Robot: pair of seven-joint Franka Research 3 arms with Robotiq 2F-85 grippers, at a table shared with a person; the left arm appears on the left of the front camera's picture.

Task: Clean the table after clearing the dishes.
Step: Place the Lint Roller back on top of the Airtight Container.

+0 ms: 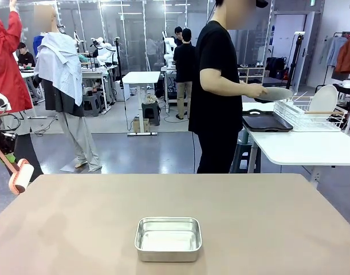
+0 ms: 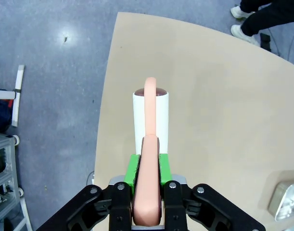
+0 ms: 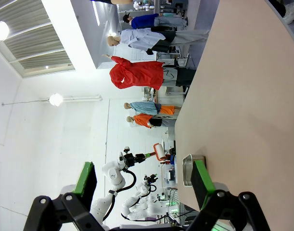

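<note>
In left wrist view, left end effector [image 2: 147,180] clenched on lint roller [image 2: 150,144]; right end effector [image 3: 144,185] released.

The beige-brown counter [image 1: 249,217] lay matte and flat. One white plate [image 1: 276,93], seemingly bare, was held level above a dark tray [image 1: 266,122] beyond it.

Table [image 1: 266,217] plain beige-brown; tin [image 1: 168,238] shiny silver; roller [image 2: 151,122] white, salmon-pink handle; left gripper [image 2: 147,171] black, green pads; plate [image 1: 276,93] white; tray [image 1: 266,122] dark
</note>
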